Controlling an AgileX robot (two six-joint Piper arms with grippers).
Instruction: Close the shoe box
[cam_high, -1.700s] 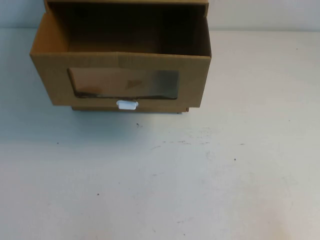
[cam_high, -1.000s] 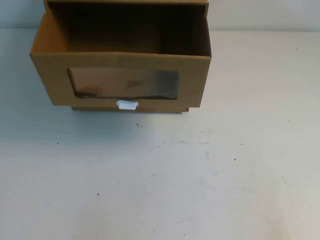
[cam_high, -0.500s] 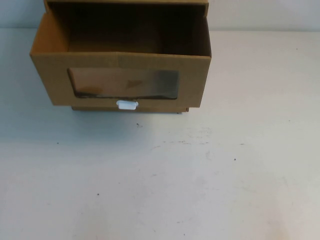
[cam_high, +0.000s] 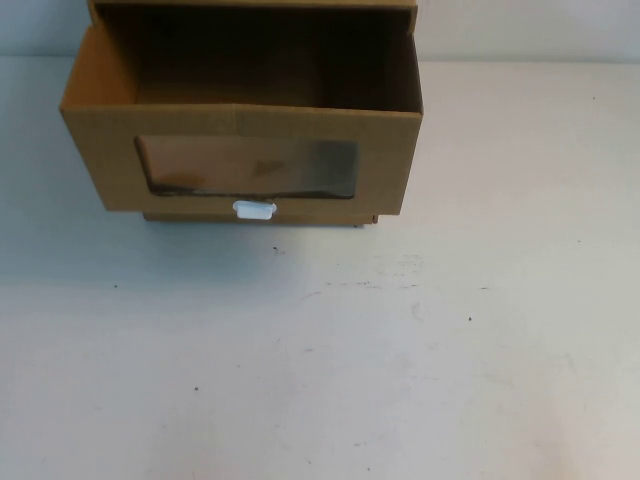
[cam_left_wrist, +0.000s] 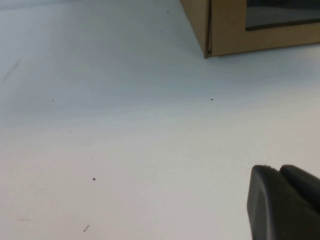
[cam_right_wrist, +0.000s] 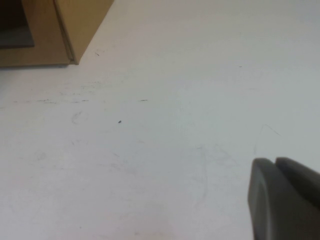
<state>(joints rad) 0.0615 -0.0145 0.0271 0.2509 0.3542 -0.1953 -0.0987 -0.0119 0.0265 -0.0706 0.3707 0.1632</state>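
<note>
The shoe box (cam_high: 110, 150) stands at the far left-centre of the white table, brown cardboard, its drawer pulled out toward me and open on top. Its front has a wide clear window (cam_high: 247, 166) and a small white tab (cam_high: 254, 209) at the bottom edge. A corner of the box shows in the left wrist view (cam_left_wrist: 227, 30) and in the right wrist view (cam_right_wrist: 75, 25). My left gripper (cam_left_wrist: 278, 169) is shut and empty, low over the table, well short of the box. My right gripper (cam_right_wrist: 274, 161) is shut and empty, also short of the box. Neither arm shows in the high view.
The white table (cam_high: 400, 350) stretches bare in front of and to the right of the box, with small dark specks and scuff marks. A pale wall runs behind the box at the table's far edge.
</note>
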